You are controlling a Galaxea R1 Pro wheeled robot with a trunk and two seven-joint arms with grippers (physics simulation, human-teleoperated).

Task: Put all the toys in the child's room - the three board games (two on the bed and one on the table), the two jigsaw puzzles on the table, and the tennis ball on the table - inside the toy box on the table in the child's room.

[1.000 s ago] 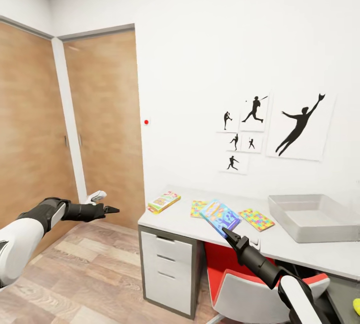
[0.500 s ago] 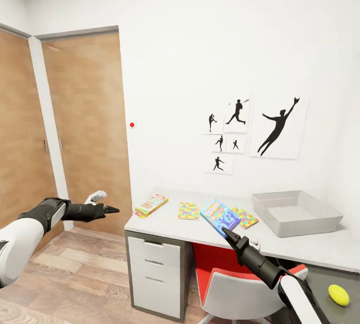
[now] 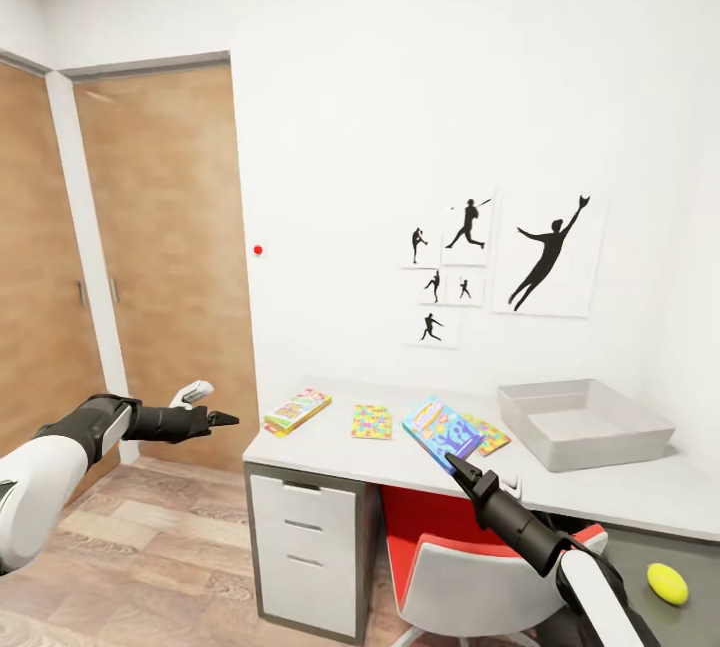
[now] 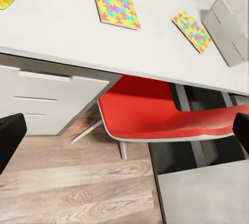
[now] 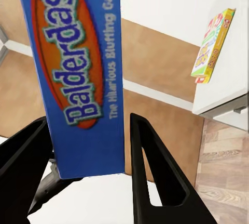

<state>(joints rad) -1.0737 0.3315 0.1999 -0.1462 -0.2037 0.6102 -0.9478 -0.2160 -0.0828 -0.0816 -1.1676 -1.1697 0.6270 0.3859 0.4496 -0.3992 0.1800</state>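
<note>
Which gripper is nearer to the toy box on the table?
Right. The right gripper holds the blue board game up above the table's front edge, a short way from the toy box. The left gripper hangs over the floor beyond the table's far end.

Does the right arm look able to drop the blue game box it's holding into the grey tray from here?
Probably yes. The right gripper, shut on the blue game box, is at the desk edge, with nothing standing between it and the open tray.

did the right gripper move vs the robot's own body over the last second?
No. The right gripper sits at the same spot in the head view, shut on the blue board game; the table shifted because the camera turned.
</note>
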